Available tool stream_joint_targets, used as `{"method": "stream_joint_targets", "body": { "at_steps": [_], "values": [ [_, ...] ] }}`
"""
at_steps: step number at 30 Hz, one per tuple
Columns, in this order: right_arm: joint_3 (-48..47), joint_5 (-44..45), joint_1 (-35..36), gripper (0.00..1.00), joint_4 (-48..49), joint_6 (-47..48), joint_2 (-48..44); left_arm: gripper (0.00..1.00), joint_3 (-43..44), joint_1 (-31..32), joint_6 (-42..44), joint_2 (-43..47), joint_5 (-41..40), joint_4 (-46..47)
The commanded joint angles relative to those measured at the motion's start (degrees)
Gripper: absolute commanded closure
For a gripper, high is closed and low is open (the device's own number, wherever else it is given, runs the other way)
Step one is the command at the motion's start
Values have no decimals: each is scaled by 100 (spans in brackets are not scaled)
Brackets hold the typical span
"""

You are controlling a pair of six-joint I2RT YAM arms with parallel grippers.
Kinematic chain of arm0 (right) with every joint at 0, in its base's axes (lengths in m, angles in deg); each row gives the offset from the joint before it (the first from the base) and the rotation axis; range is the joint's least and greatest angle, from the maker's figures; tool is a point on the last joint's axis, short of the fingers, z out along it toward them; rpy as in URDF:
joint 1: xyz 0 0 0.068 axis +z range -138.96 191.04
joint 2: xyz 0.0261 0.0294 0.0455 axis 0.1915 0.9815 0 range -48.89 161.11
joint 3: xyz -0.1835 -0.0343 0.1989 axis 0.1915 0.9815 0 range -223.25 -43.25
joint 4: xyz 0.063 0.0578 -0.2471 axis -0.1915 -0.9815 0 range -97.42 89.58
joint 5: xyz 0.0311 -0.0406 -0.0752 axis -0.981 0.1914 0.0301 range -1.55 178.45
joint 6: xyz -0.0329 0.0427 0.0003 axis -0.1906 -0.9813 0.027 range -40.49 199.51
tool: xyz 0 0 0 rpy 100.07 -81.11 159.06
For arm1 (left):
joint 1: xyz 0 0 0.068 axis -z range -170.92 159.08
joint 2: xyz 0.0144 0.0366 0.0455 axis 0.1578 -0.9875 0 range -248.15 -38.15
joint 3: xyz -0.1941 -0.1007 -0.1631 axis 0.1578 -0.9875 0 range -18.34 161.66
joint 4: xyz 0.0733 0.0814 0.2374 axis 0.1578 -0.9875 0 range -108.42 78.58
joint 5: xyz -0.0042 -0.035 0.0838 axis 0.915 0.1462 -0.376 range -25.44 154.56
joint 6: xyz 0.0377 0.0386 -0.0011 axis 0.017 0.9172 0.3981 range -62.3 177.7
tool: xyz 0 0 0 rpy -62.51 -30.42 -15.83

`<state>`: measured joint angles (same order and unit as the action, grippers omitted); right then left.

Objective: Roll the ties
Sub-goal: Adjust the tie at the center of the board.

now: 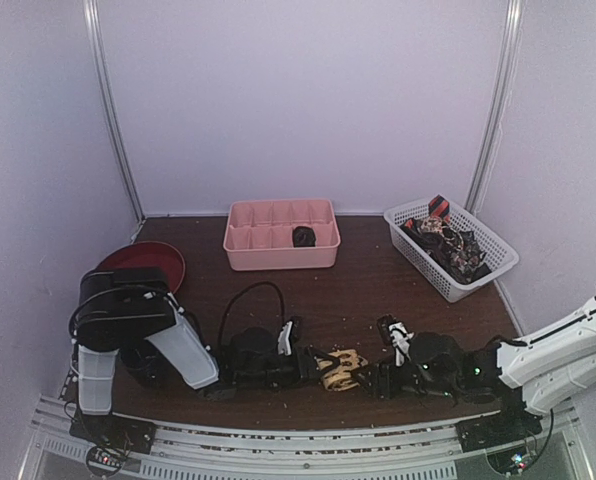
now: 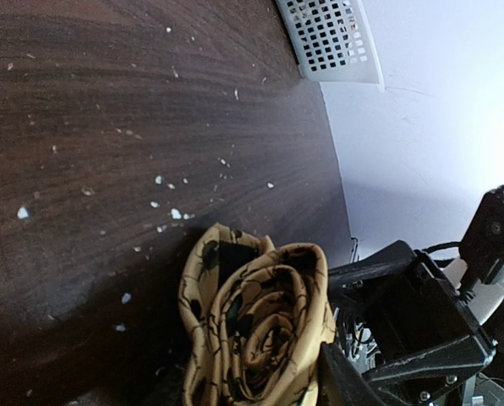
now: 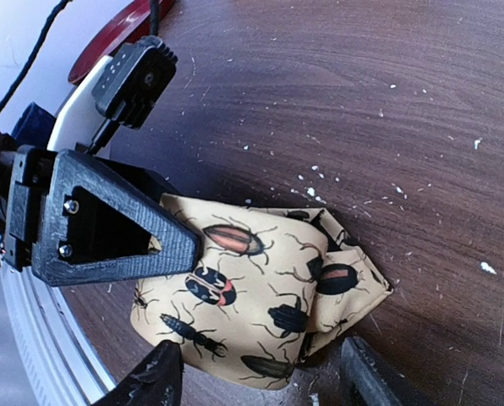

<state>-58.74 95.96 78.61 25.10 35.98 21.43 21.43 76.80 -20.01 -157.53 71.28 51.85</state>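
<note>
Tie [image 3: 260, 288], tan, rolled, near-centre between two claws: left claw [image 1: 306, 364] touching it, grip unclear, right claw [image 3: 260, 374] wide around it; one dark roll [image 1: 303, 236] in far tray [image 1: 278, 262], several ties [image 1: 448, 245] in basket [image 1: 478, 286].

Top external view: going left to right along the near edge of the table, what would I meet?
Left arm → rolled tan tie → right arm.
</note>
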Motion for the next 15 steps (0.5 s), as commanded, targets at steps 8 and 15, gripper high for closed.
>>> {"method": "stream_joint_targets", "body": {
  "at_steps": [8,15],
  "values": [
    [-341,352,361,35,146,1163,593,57,88,-18,-7,-164,228,127],
    [-416,265,391,33,-187,1448,434,57,92,-100,1,-178,383,143]
  ]
}}
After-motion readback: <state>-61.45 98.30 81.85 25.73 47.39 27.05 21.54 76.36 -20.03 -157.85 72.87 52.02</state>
